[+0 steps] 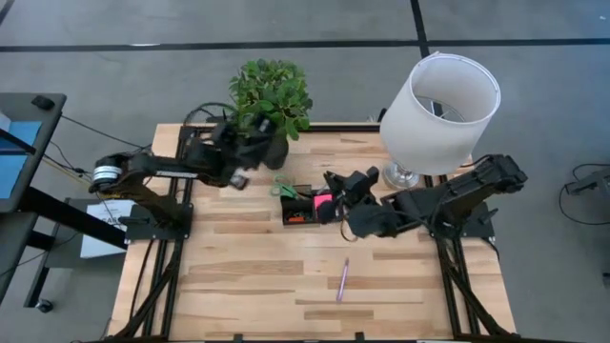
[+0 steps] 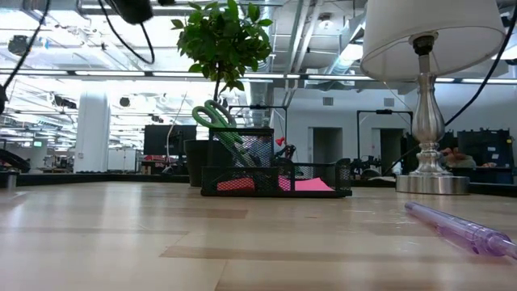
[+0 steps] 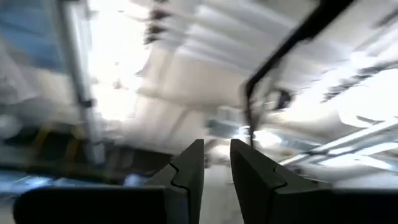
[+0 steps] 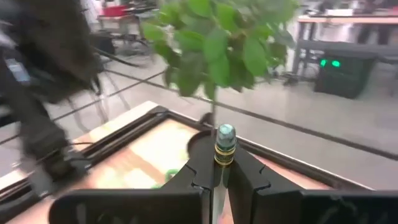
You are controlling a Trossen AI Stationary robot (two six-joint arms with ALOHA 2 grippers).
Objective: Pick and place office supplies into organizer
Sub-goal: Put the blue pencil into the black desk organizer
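Observation:
The black mesh organizer sits mid-table. In the low view the organizer holds green-handled scissors standing in its tall cup, a pink sticky-note pad and red bits. A pink-violet pen lies flat on the table nearer the near edge. My right gripper hovers by the organizer's right end, shut on a pen with a teal cap and gold band. My left gripper is beside the plant pot, raised, holding nothing, its fingers a narrow gap apart. My right gripper pinches the teal-capped pen between its two fingers, on the shaft just below the gold band. The capped end sticks out past the fingertips, in line with the fingers. Part of the rest of the pen is hidden behind the fingers.
A potted plant stands at the far edge, just behind the organizer. A white-shaded lamp stands at the far right, its metal base on the table. Bare wood stretches across the near half around the loose pen.

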